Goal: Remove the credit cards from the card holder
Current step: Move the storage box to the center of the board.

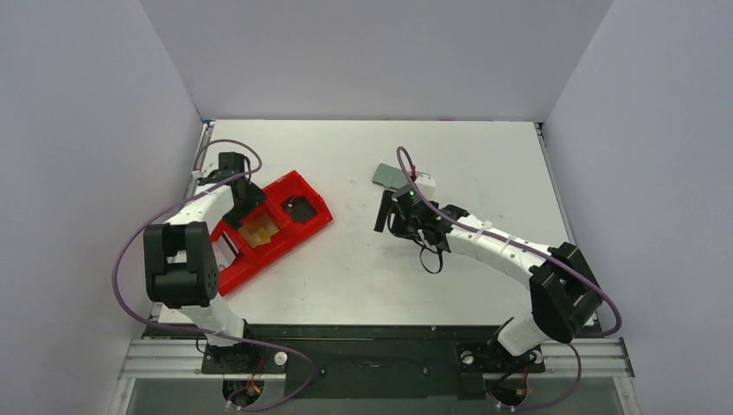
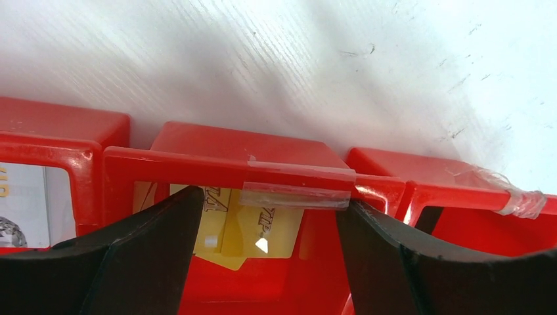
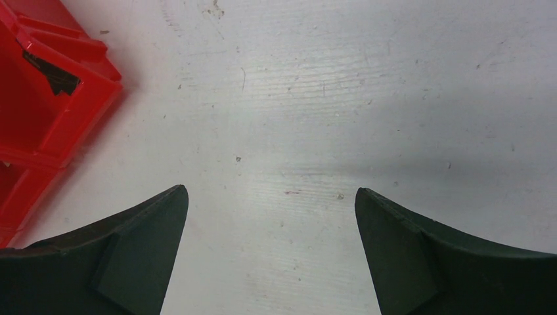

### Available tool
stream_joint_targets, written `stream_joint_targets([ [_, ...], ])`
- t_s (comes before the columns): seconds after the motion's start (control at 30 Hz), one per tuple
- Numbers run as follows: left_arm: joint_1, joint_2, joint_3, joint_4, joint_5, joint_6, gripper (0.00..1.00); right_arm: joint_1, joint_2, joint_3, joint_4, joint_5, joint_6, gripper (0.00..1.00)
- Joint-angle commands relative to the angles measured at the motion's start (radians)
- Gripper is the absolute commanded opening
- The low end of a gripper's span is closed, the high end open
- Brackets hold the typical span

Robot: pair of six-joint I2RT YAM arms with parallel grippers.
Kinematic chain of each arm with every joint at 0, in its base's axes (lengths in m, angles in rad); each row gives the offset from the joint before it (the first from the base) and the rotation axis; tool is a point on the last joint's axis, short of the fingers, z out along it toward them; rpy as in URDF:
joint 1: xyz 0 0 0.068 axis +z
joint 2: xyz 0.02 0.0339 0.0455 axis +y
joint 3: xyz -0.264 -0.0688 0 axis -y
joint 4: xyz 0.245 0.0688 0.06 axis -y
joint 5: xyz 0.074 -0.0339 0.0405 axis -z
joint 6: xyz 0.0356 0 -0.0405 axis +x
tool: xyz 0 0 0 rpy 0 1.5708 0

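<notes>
Over mid slot of red tray (image 2: 223, 167) w/ yellow card (image 2: 263, 226), L hand (image 2: 268, 200) gapes wide, empty; R hand (image 3: 270, 191) same over table (image 3: 328, 98).

In the top view we see bright, even light from above, with soft shadows under the arms on the white table (image 1: 363, 285). From the left wrist the table washes out at upper right, glare dots the tan-yellow card (image 2: 253, 228), and the left gripper (image 2: 269, 200) looks soft and dark up close; from the right wrist a faint shadow band crosses the table.
</notes>
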Motion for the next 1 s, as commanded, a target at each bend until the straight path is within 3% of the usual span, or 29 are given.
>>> stream_joint_targets([
  [0.0,-0.011,-0.058,0.044,-0.003,0.023,0.087,0.72,-0.039,-0.051,-0.004,0.008,-0.001,-0.025,0.94],
  [0.17,-0.133,-0.155,0.068,-0.014,0.041,0.193,0.72,-0.095,-0.01,0.053,0.0,0.0,-0.056,0.94],
  [0.33,-0.253,-0.228,0.102,-0.054,0.073,0.238,0.72,-0.164,0.143,0.181,-0.015,0.003,-0.104,0.93],
  [0.7,-0.278,-0.277,0.097,-0.069,0.171,0.248,0.72,-0.22,0.467,0.546,-0.116,0.033,-0.145,0.89],
  [0.97,-0.322,-0.353,0.097,-0.086,0.199,0.243,0.72,-0.225,0.689,0.885,-0.253,0.139,-0.173,0.74],
])
